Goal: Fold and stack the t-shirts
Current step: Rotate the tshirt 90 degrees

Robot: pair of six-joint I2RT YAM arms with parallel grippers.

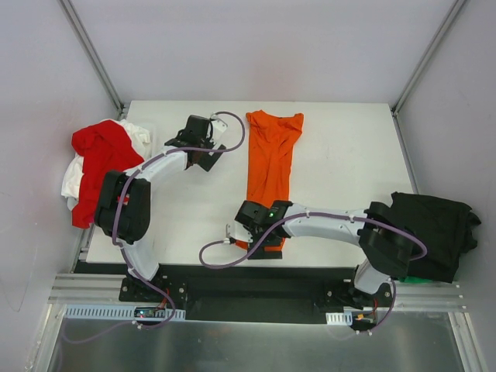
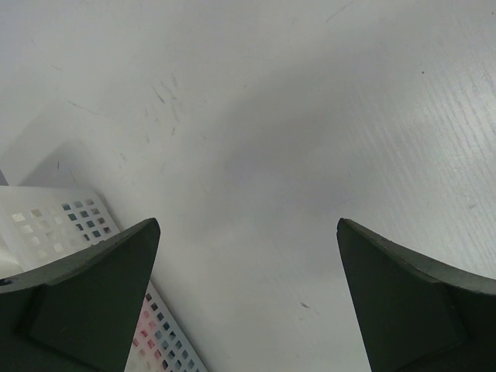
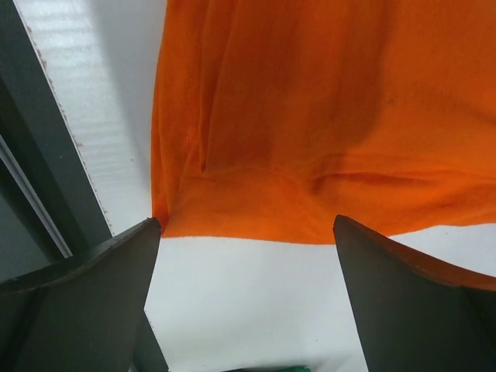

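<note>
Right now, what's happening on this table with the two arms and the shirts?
An orange t-shirt lies as a long narrow strip down the middle of the table. The right tool is open at the shirt's near hem, not gripping it. The left tool is open over bare table, holding nothing. A red t-shirt and a white t-shirt sit crumpled at the left edge; a black t-shirt lies at the right edge.

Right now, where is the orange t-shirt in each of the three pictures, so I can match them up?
Top external: the orange t-shirt lies as a long strip mid-table, far edge toward near edge.
Left wrist: not in it; only white table and a perforated basket corner.
Right wrist: it fills the upper part, its edge just beyond the open right tool.
Shared landmark: the white table, in all three.
</note>
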